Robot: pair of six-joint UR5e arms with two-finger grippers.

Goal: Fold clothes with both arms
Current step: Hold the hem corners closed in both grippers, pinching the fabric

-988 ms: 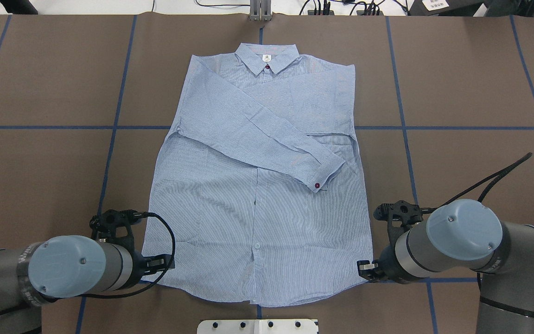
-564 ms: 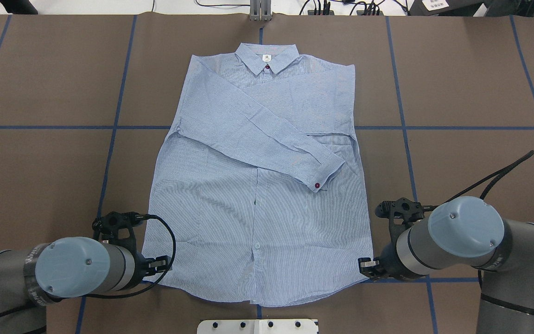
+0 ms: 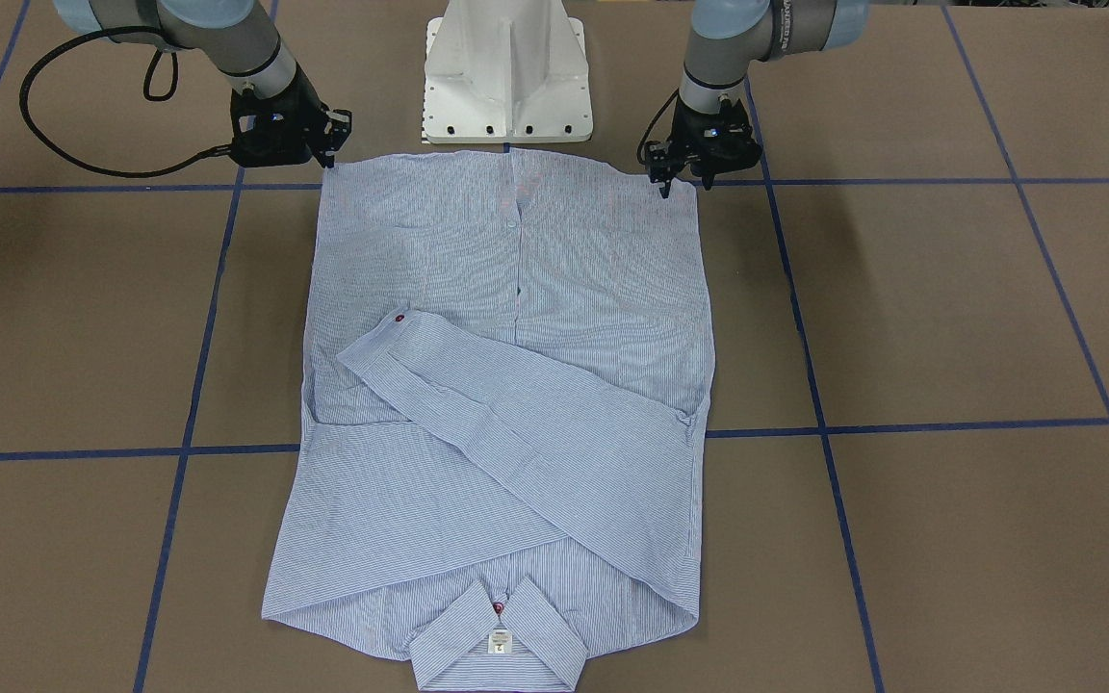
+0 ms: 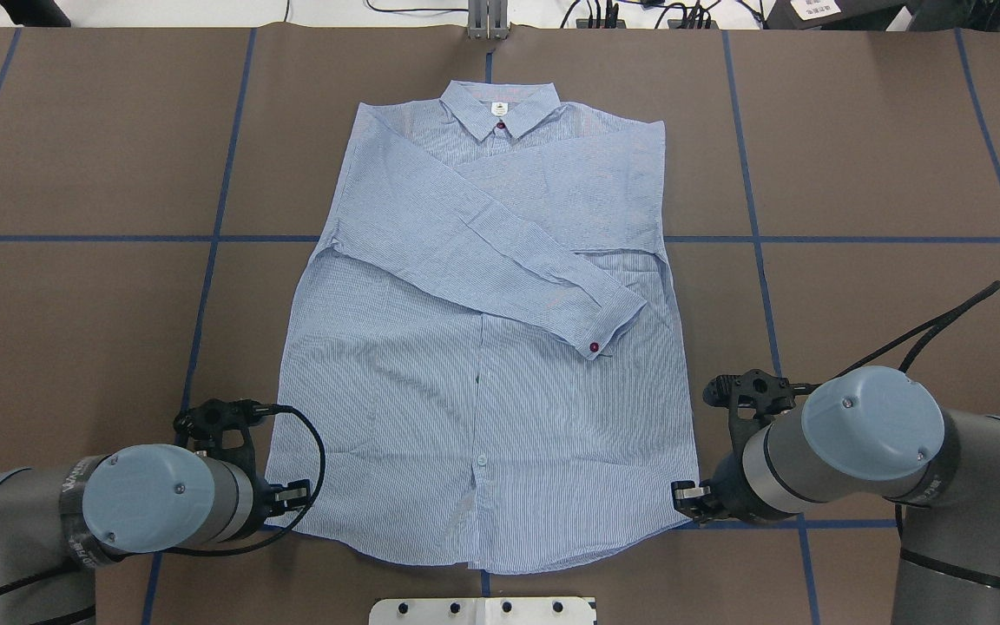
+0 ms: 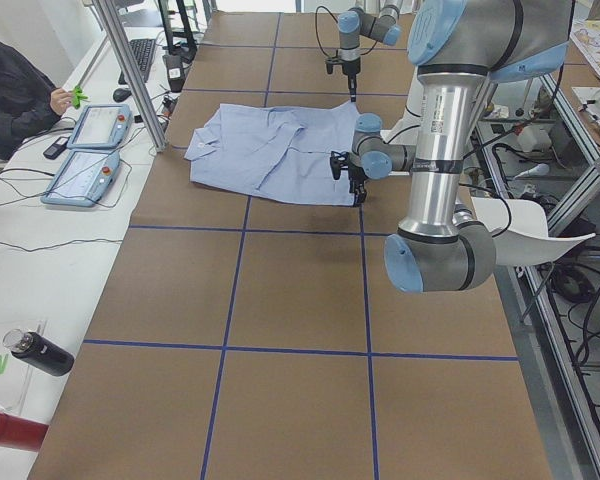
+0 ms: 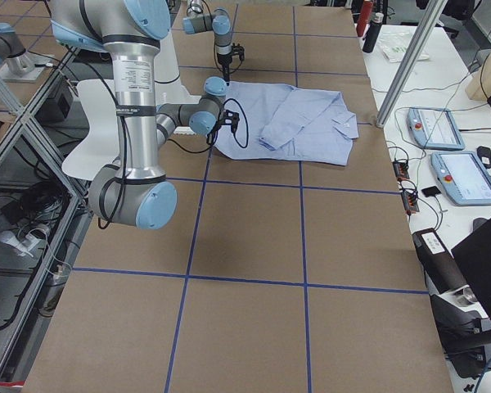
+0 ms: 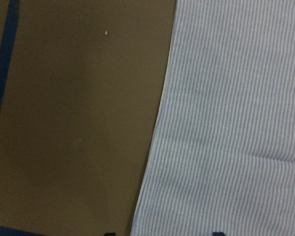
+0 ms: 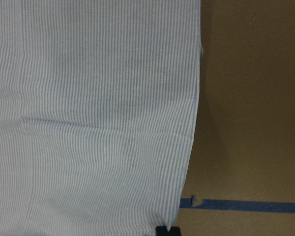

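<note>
The light blue striped shirt (image 4: 483, 417) lies flat on the brown table, collar at the far side, with both sleeves folded across the chest. My left gripper (image 4: 293, 496) is low at the hem's left corner. In the left wrist view its two tips stand wide apart and open, straddling the shirt's edge (image 7: 152, 162). My right gripper (image 4: 685, 499) sits at the hem's right corner. In the right wrist view its tips (image 8: 167, 231) are together at the cloth's edge, shut on the hem. The front view shows the left gripper (image 3: 678, 178) and the right gripper (image 3: 328, 144) at those corners.
The white pedestal base (image 3: 508, 77) stands just behind the hem between the arms. Blue tape lines (image 4: 205, 238) cross the table. A person (image 5: 15, 90) sits at a side table with teach pendants (image 5: 85, 160). Bottles (image 5: 35, 352) stand at that table's near end.
My left arm has shifted a little to the right and its gripper has sunk at the hem corner. The right arm has shifted only slightly. The shirt lies as before.
</note>
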